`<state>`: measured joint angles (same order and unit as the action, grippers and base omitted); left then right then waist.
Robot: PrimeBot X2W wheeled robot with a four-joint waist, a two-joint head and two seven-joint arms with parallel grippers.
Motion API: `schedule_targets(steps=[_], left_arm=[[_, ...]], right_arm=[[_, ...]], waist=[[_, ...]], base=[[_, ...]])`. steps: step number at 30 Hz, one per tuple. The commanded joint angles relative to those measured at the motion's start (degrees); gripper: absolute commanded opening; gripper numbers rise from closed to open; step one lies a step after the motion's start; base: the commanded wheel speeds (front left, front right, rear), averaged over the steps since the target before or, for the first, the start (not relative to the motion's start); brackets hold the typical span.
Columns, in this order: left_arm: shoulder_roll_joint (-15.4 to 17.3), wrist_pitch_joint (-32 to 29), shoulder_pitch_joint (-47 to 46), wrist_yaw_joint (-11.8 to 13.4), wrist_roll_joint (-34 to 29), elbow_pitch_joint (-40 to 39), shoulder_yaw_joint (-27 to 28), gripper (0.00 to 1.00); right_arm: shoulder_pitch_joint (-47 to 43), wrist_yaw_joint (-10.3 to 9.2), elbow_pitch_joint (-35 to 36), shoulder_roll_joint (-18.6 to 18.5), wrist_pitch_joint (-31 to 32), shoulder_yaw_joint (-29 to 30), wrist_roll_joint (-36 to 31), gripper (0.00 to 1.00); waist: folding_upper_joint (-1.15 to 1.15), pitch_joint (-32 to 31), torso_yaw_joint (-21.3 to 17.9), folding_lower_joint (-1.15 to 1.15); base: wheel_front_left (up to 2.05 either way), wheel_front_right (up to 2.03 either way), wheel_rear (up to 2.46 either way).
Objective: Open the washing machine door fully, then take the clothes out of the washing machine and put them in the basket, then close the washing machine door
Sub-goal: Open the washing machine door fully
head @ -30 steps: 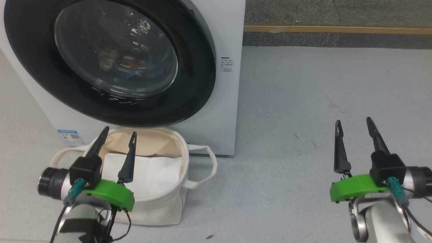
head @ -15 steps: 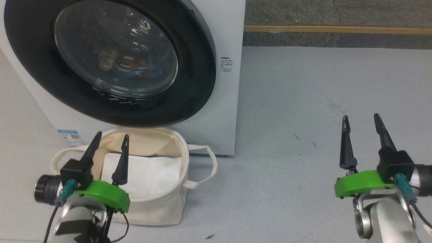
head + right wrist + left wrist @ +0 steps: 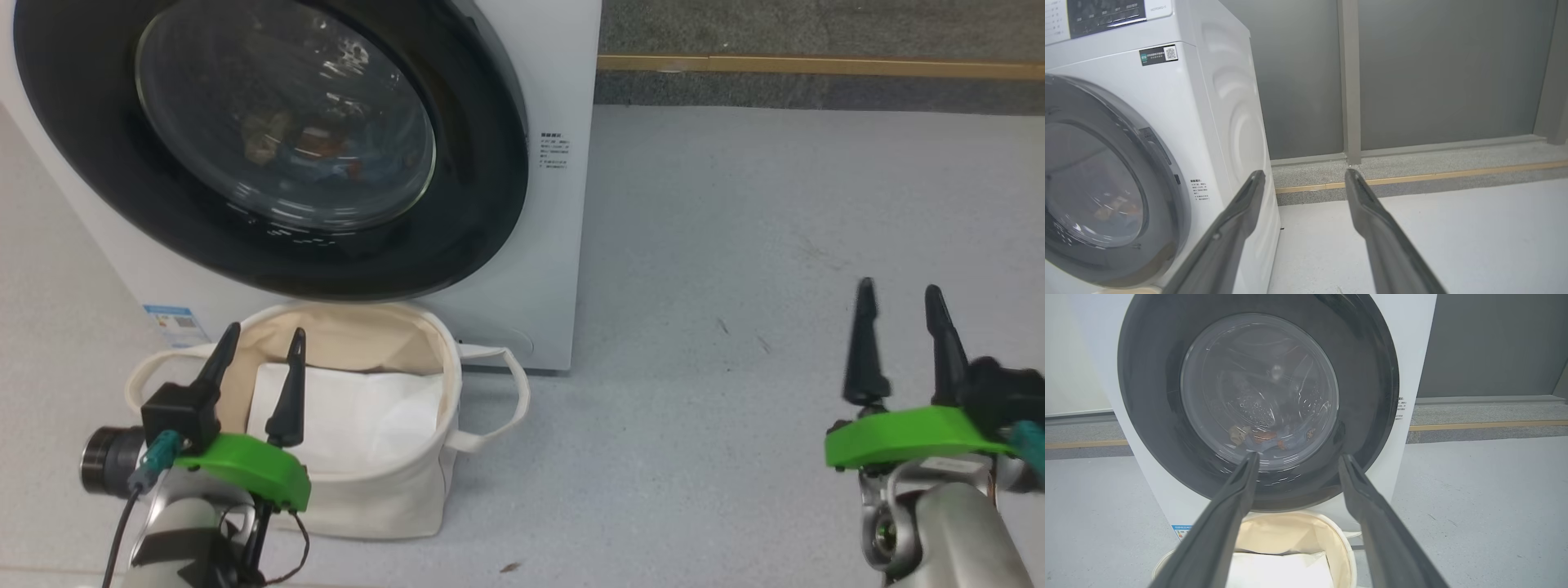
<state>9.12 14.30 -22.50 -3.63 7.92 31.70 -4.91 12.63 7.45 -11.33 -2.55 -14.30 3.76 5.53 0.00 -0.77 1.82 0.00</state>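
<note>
Left gripper (image 3: 265, 331): fingers spread, empty, by the round cream canvas basket (image 3: 384, 506) just before the white front-loading washing machine (image 3: 563, 245). Right gripper (image 3: 898, 287): spread, empty, over grey floor (image 3: 694, 245). Black-rimmed glass door (image 3: 482, 188) closed; blue-and-orange printed clothes (image 3: 326, 159) behind it.

One white washing machine (image 3: 563, 269) stands at the far left, with one round black-rimmed door (image 3: 482, 163). One cream basket (image 3: 384, 506) sits near it, with two looped handles (image 3: 514, 392) and one white sheet (image 3: 359, 416) inside.

There are two grippers: the left gripper (image 3: 265, 331) at the near left and the right gripper (image 3: 899, 286) at the near right. Each has two dark fingers (image 3: 287, 400).

The machine carries three labels: one blue sticker (image 3: 173, 321), one printed text label (image 3: 553, 151) and one black code label (image 3: 1158, 54).

One patch of printed clothes (image 3: 302, 147) shows behind the glass; how many pieces it holds cannot be told. One tan strip (image 3: 816, 64) crosses the far floor.
</note>
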Motion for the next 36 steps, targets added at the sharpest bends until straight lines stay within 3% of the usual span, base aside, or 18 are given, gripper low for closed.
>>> schedule_targets(steps=[1, 5, 9, 12, 13, 19, 27, 36], left_arm=[[1.0, 0.7, -3.1, -0.3, 0.4, -2.1, 2.4, 1.00], [0.7, 0.7, -2.6, -0.4, 0.6, -2.6, 2.7, 1.00], [0.6, 0.7, -2.4, -0.3, 0.4, -3.8, 3.0, 1.00], [0.3, 0.7, -2.6, -0.3, 0.3, -4.8, 3.2, 1.00], [0.0, 0.7, -2.7, -0.3, 0.2, -5.6, 3.3, 1.00], [-1.3, 0.7, -3.0, -0.3, -0.1, -8.1, 3.8, 1.00], [-3.3, 0.7, -3.6, -0.3, -0.9, -10.2, 3.7, 1.00], [-5.3, 0.7, -4.5, -0.5, -0.9, -11.1, 3.3, 1.00]], right_arm=[[3.4, 0.03, 1.0, -0.3, -0.7, -1.0, 6.9, 0.00], [4.7, 0.03, -0.8, -0.7, -0.7, -0.9, 15.3, 0.00], [8.3, 0.03, -3.3, -5.2, 0.7, -2.6, 29.0, 0.00], [11.7, 0.03, -3.4, -9.2, 5.5, -3.5, 40.4, 0.00], [14.1, 0.03, -3.0, -11.7, 9.9, -3.5, 48.1, 0.00], [22.3, 0.03, -2.4, -17.9, 20.9, -3.0, 63.2, 0.00], [35.8, 0.03, -9.5, -19.9, 32.1, -1.5, 74.9, 0.00], [48.7, 0.03, -20.1, -17.3, 42.1, -5.8, 77.8, 0.00]], waist=[[0.00, 0.5, 0.2, 0.00], [0.00, 1.2, 0.7, 0.00], [0.00, 3.5, 1.6, 0.00], [0.00, 5.3, 2.6, 0.00], [0.00, 6.6, 3.3, 0.00], [0.00, 10.7, 5.7, 0.00], [0.00, 15.8, 9.1, 0.00], [0.00, 19.5, 12.4, 0.00]], base=[[0.00, 0.00, 0.00], [0.00, 0.00, 0.00], [0.00, 0.00, 0.00], [0.00, 0.00, 0.00], [0.00, 0.00, 0.00], [0.00, 0.00, 0.00], [0.00, 0.00, 0.00], [0.00, 0.00, 0.00]])
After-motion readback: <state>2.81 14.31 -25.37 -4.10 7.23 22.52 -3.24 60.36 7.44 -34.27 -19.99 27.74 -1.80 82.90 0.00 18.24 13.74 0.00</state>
